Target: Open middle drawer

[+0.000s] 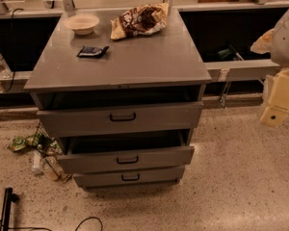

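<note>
- Middle drawer [86,161], the wide grey metal one with the medium-height front, sits between the taller grey top drawer [77,120] and the slim grey bottom drawer [98,179]. Looks partly out already tbh, with dark tray showing behind its front.
- The robot's pale yellowish tool [275,110] hangs at the right edge of the view, well apart from the cabinet. Can't tell from here whether it's apart or together.
- To do this well, I'd bring it left and down to the small black bar handle [127,160] at the centre of that front, clamp across the bar, then pull straight out with no sideways drag.
- Heads up: the top drawer is out too and sticks forward above the middle one, so come in low from the front, not from above.
- Stuff on the counter [149,64], i.e. the beige round bowl [82,23], crumpled brown-and-white snack bag [139,19] and small dark flat packet [92,51], is well clear of the handle, so just stay away from it.
</note>
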You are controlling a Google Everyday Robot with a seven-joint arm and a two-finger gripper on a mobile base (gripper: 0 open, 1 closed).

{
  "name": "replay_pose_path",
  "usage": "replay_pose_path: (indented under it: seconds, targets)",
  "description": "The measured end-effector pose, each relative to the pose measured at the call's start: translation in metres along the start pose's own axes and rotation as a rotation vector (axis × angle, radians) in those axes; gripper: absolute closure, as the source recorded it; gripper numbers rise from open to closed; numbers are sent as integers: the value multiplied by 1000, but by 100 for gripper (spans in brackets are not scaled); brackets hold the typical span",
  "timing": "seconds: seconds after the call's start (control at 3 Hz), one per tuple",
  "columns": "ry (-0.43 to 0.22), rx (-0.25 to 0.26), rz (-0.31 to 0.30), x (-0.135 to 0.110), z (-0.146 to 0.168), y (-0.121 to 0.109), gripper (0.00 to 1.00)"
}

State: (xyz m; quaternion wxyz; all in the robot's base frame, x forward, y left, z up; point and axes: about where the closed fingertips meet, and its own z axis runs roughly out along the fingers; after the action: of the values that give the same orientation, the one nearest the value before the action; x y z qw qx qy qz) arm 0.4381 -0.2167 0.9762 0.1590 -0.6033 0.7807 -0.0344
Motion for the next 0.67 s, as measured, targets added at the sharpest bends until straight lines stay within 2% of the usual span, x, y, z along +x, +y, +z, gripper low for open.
replay_pose_path:
  seconds: [0.33, 0.67]
  targets:
    - [-2, 7, -4, -1, -1, 0, 0]
    - [-51, -50, -11, -6, 37, 5, 16]
